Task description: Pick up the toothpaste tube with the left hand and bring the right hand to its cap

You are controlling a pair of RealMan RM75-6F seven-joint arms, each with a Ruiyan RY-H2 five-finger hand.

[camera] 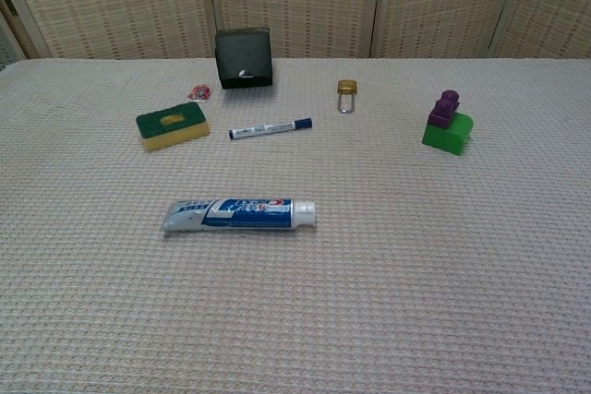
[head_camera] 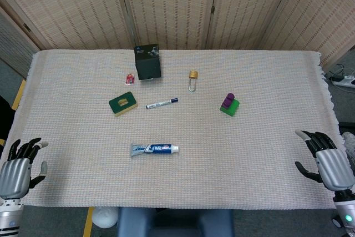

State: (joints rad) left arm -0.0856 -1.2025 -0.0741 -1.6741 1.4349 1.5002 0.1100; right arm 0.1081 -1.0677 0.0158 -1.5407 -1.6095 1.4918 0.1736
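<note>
I hold both hands empty, fingers apart: left hand [head_camera: 19, 167], right hand [head_camera: 327, 162], at the near worktop corners. Toothpaste tube [head_camera: 155, 149] lies flat between, cap [head_camera: 176, 149] rightward, untouched.

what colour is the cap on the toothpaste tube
White. The cap sits at the right end of the toothpaste tube, clearest in the chest view.

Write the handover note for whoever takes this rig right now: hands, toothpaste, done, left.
Left hand: open, holds nothing, at the table's near left edge.
Right hand: open, holds nothing, at the near right edge.
Toothpaste tube: flat on the cloth, near centre, its cap pointing toward the right hand's side.
Done: nothing; tube untouched.
Left: left hand picks up the tube, right hand goes to the cap.
</note>
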